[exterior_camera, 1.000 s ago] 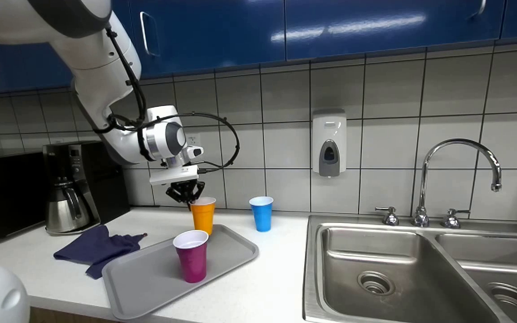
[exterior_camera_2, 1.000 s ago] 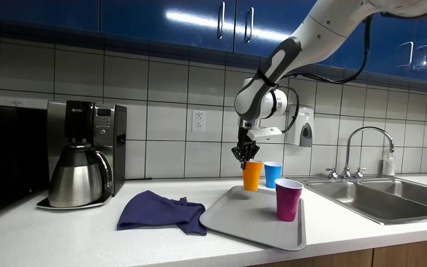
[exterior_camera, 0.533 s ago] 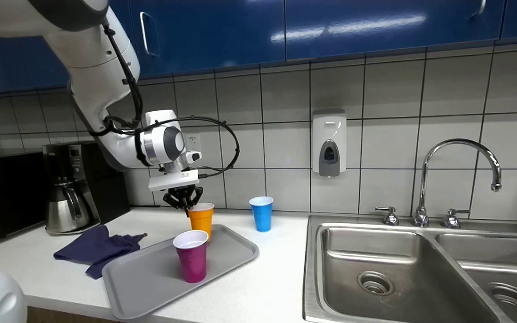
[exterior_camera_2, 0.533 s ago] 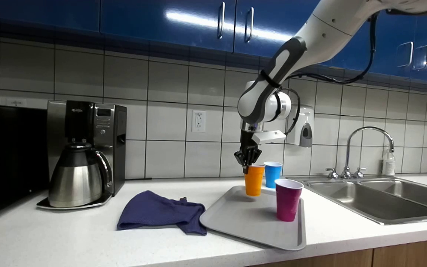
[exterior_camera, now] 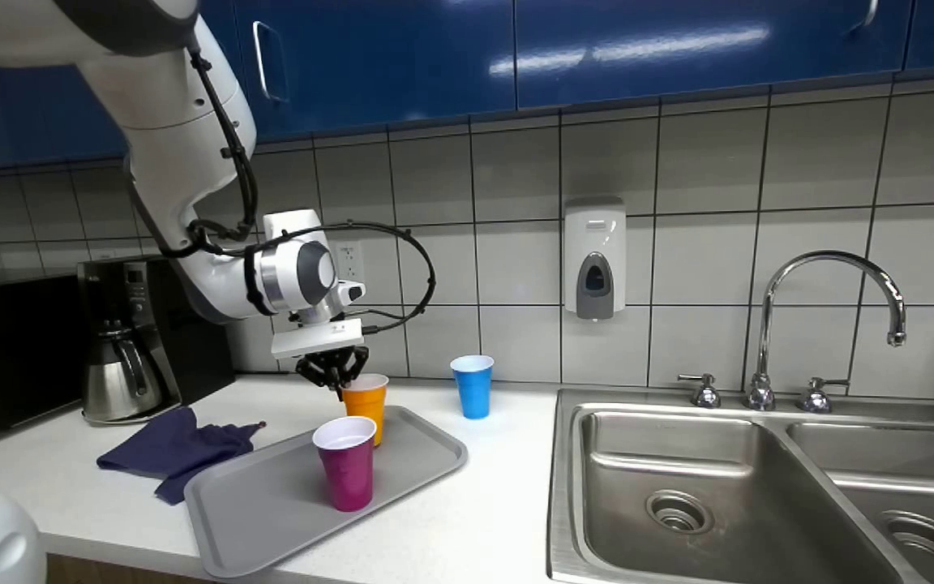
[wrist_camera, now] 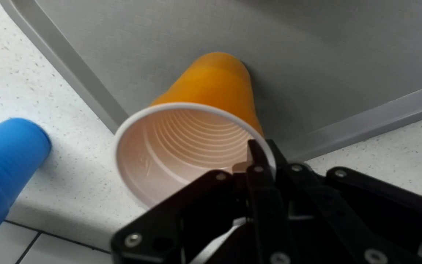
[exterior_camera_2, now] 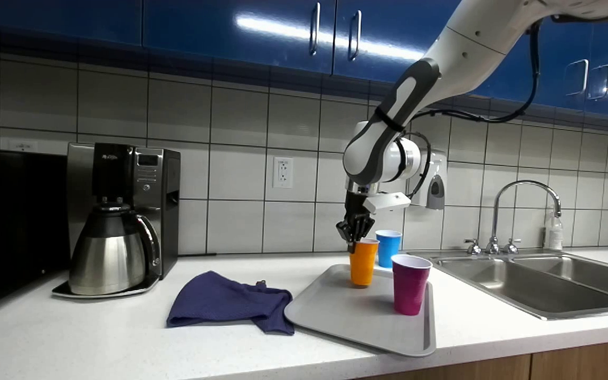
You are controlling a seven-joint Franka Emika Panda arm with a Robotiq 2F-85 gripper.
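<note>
In an exterior view, gripping the orange cup (exterior_camera: 366,401) with closed jaws, pointing it mouth up at the far end of the grey tray (exterior_camera: 264,503), beyond the purple cup (exterior_camera: 347,474). In an exterior view, holding its long axis nearly vertical, left of the blue cup (exterior_camera_2: 388,249). In the wrist view, clamping its wall from inside and outside, showing a smooth, tapering outside and a pale, ribbed inside.

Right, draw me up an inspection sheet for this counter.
Surface: white countertop, gray tray lying on it.
Work item: orange cup at the tray, contact unclear.
Clutter: magenta cup upright on the tray; blue cup on the countertop; crumpled dark-blue cloth beside the tray.
Fingers: shut on the orange cup's rim, one inside, one outside.
Cables: black cable along the arm, clear of the cups.
Surroundings: coffee maker, sink, soap dispenser.
</note>
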